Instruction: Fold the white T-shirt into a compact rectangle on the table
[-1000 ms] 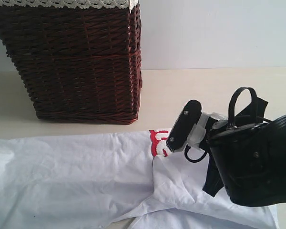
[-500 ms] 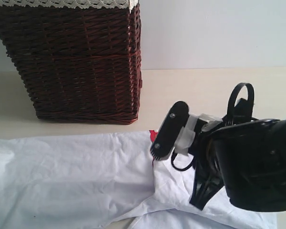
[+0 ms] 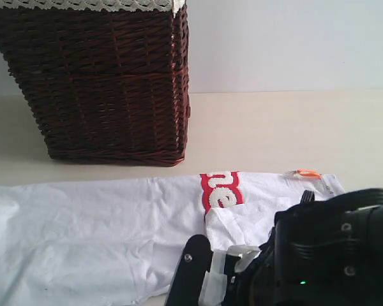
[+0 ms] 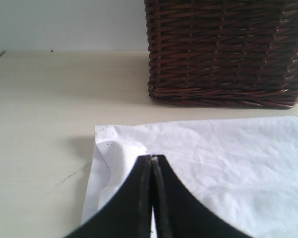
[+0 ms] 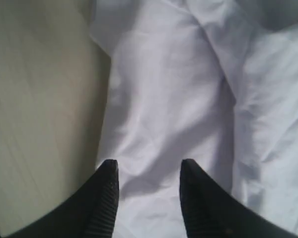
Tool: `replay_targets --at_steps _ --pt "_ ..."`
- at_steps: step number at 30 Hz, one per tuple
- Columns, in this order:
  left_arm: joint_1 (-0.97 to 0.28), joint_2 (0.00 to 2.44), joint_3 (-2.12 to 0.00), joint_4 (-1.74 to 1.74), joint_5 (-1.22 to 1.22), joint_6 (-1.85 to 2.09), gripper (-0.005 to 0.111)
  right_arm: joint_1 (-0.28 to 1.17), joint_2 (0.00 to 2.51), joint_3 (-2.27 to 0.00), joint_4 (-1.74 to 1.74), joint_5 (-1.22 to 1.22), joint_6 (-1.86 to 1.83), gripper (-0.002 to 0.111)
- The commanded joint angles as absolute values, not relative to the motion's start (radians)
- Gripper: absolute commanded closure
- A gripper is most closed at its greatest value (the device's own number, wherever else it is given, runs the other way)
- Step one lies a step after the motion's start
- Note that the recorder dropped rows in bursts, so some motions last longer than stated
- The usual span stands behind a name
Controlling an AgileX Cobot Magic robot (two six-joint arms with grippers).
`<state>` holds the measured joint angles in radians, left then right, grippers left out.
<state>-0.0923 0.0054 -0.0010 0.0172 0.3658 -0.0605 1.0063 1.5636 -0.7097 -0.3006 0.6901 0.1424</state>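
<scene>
The white T-shirt (image 3: 102, 223) lies spread over the front of the cream table (image 3: 274, 127). Its red-outlined lettering (image 3: 220, 190) and the orange neck tag (image 3: 308, 173) show. A folded flap (image 3: 233, 226) lies beside the lettering. My right gripper (image 3: 201, 287) sits low at the front edge of the exterior view. In the right wrist view it (image 5: 148, 171) is open over rumpled cloth (image 5: 169, 99) beside bare table (image 5: 39, 99). My left gripper (image 4: 151, 158) is shut at a raised corner of the shirt (image 4: 116, 153), with a sliver of cloth at its tips.
A dark wicker basket (image 3: 102, 83) with a white lace liner (image 3: 83, 5) stands at the back left, just behind the shirt's far edge, and also (image 4: 223, 49) fills the left wrist view ahead of the gripper. Bare table (image 4: 39, 109) lies beside the shirt corner.
My right arm has dropped from over the red lettering toward the front edge and leftward. The lettering and orange tag are now uncovered.
</scene>
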Motion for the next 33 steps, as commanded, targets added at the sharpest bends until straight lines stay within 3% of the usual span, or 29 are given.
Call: replay_targets --at_steps 1,17,33 --pt "-0.089 0.000 0.000 0.019 0.354 -0.060 0.107 1.011 1.634 -0.705 -0.261 0.681 0.131 0.069" --pt "-0.089 0.000 0.000 0.019 0.354 -0.060 0.107 1.011 1.745 -0.705 -0.261 0.625 0.131 0.055" --pt "-0.089 0.000 0.000 0.019 0.354 -0.060 0.107 1.011 1.644 -0.705 -0.112 0.619 0.026 0.055"
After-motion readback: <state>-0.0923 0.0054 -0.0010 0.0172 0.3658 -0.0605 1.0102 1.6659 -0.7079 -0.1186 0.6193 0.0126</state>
